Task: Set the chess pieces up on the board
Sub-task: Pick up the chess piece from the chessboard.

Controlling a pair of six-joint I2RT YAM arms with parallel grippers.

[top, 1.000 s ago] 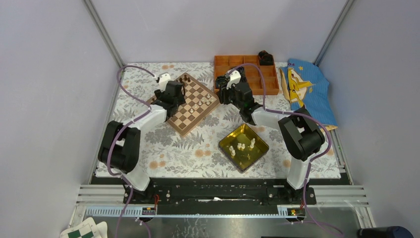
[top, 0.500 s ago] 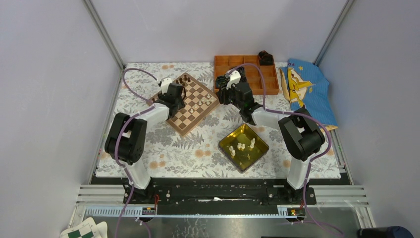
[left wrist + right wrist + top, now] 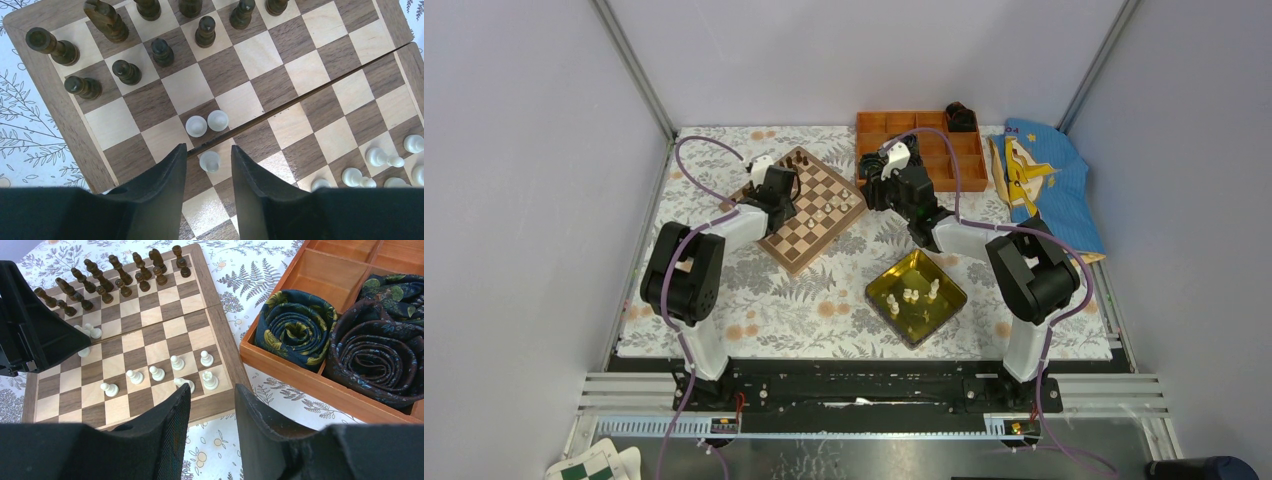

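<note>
left end effector sits open around a pawn, two pawns crowding just ahead; right end effector open too.

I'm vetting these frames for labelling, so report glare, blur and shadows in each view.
Top external: even, soft light, no hard shadows; the yellow tray shines, and the chess pieces are too small to tell apart. Left wrist: the board is sharp, with glare on squares near the left tool. Right wrist: board and pieces crisp; the right tool is dark, nearly featureless.
</note>
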